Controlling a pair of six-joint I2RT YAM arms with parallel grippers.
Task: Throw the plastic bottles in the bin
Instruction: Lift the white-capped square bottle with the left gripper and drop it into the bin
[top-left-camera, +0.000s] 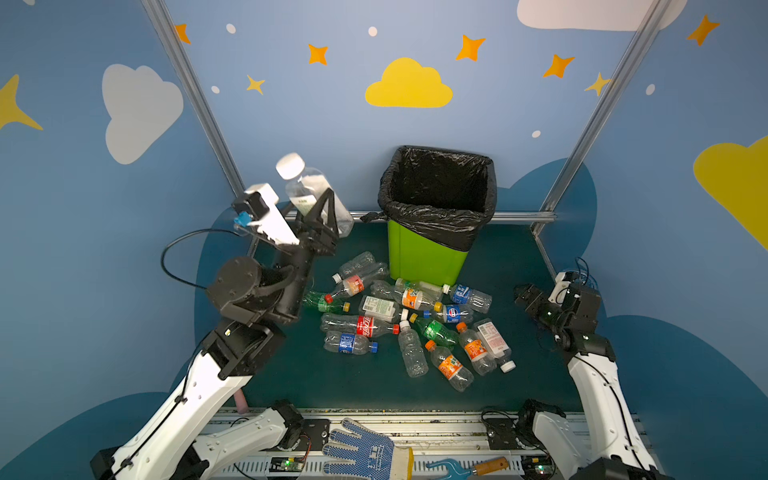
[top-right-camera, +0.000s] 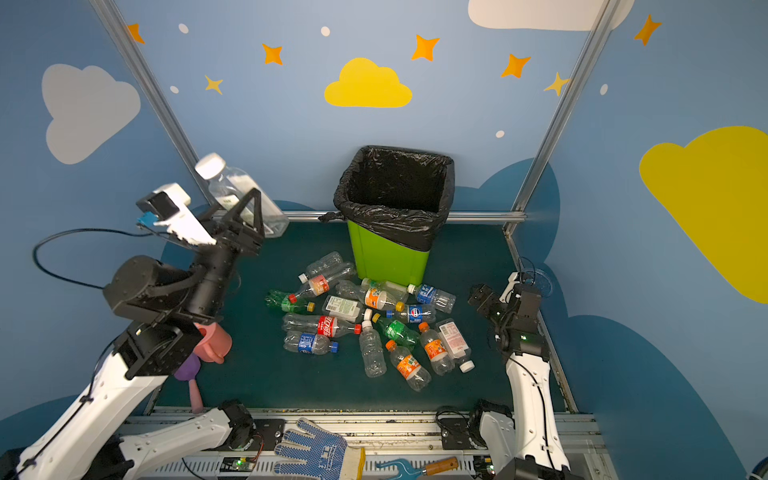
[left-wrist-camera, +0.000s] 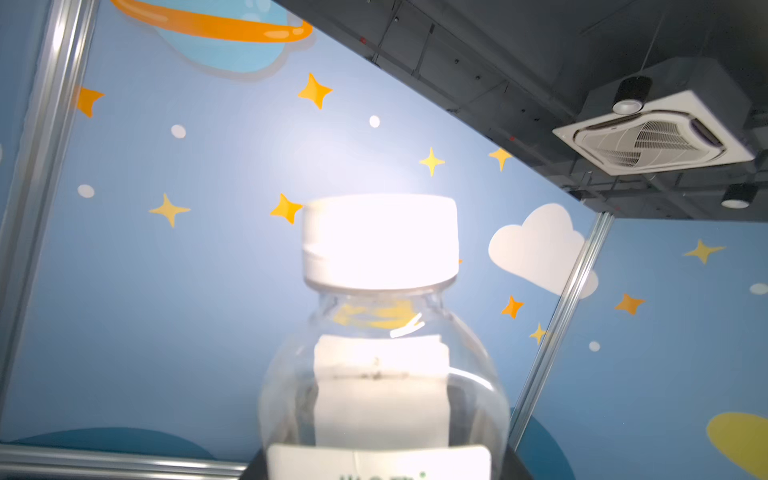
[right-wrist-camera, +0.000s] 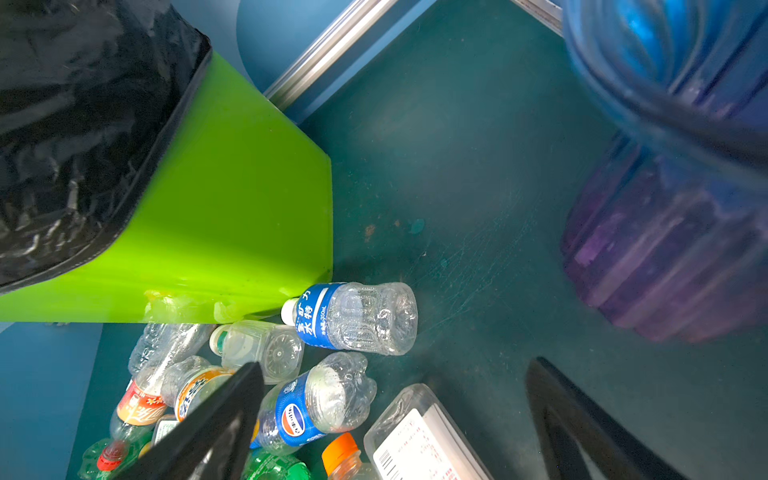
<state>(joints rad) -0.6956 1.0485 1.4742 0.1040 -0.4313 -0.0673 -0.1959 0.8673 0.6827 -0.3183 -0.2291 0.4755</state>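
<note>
Bare mat (top-left-camera: 509, 259) separates bin (top-left-camera: 424, 259) from right gripper (top-left-camera: 524, 296).

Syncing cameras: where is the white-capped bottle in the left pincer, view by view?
In a top view: white-capped bottle raised in the left pincer, left of the bin.
In a top view: the bottle left of the bin.
Left wrist: lower centre.
Right wrist: not in it.
Landmark: the bin, also in right wrist.

Between fingers of right gripper (right-wrist-camera: 395, 363): bare green mat (right-wrist-camera: 457, 187), passable. Past one finger: plastic bottles (right-wrist-camera: 353, 318), bin (right-wrist-camera: 232, 199). Past other: blue-purple ribbed vase (right-wrist-camera: 665, 249).
</note>
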